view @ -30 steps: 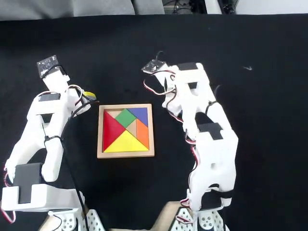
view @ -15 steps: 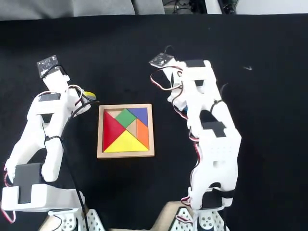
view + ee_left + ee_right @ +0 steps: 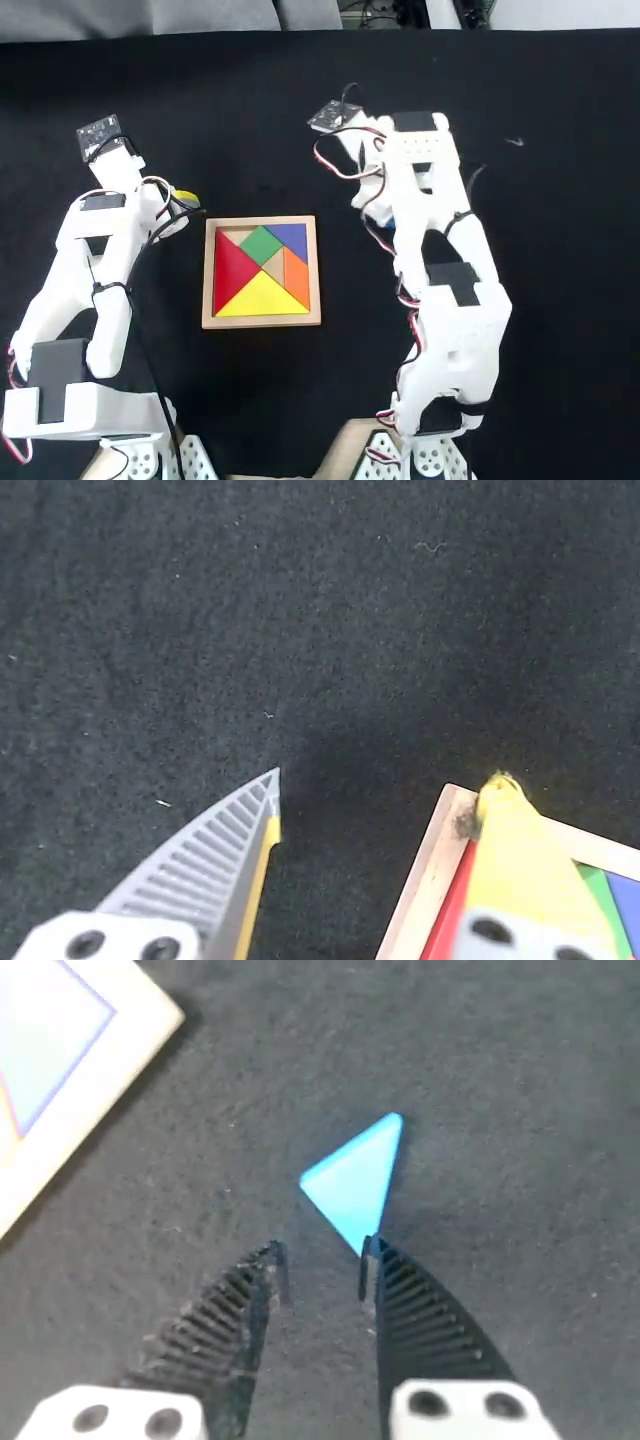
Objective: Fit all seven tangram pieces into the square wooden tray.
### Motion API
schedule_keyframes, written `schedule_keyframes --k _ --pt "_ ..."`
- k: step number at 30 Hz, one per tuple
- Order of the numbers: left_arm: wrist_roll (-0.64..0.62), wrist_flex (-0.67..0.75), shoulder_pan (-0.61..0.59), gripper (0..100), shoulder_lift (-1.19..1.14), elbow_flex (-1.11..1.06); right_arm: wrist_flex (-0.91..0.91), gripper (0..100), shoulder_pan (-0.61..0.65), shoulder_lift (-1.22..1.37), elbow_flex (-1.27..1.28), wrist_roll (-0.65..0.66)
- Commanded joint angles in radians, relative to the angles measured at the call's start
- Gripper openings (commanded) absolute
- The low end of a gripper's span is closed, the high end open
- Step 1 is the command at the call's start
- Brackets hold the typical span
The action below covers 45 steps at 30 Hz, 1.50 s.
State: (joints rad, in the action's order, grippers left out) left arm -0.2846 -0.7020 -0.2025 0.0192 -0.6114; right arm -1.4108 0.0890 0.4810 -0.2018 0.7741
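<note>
The right claw [image 3: 322,1250], narrowly parted and empty, points at a blue triangle [image 3: 355,1185]; the left claw [image 3: 386,776] gapes wide over the tray [image 3: 430,870] corner.

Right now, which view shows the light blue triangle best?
Right wrist view: the light blue triangle lies whole on the cloth, just ahead of the narrowly parted right gripper. High view: the right arm hides it; the left wrist view faces the tray corner.
</note>
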Motion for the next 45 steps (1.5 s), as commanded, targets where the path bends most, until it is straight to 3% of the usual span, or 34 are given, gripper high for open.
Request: schedule_keyframes --k 1,5,36,41,45 --pt "-0.012 0.017 -0.004 30 0.044 0.016 0.012 12.4 0.017 -0.008 -0.007 -0.041" --pt "-0.012 0.017 -0.004 30 0.044 0.016 0.055 12.7 0.017 0.028 -0.007 -0.087" --pt "-0.012 0.017 -0.004 30 0.044 0.016 0.061 12.9 0.043 0.136 -0.041 -0.089" --pt "-0.012 0.017 -0.004 30 0.044 0.016 -0.107 12.4 -0.051 0.038 -0.177 -0.100" --pt "-0.012 0.020 -0.004 30 0.044 0.016 -0.212 12.3 -0.166 -0.111 -0.364 -0.256"
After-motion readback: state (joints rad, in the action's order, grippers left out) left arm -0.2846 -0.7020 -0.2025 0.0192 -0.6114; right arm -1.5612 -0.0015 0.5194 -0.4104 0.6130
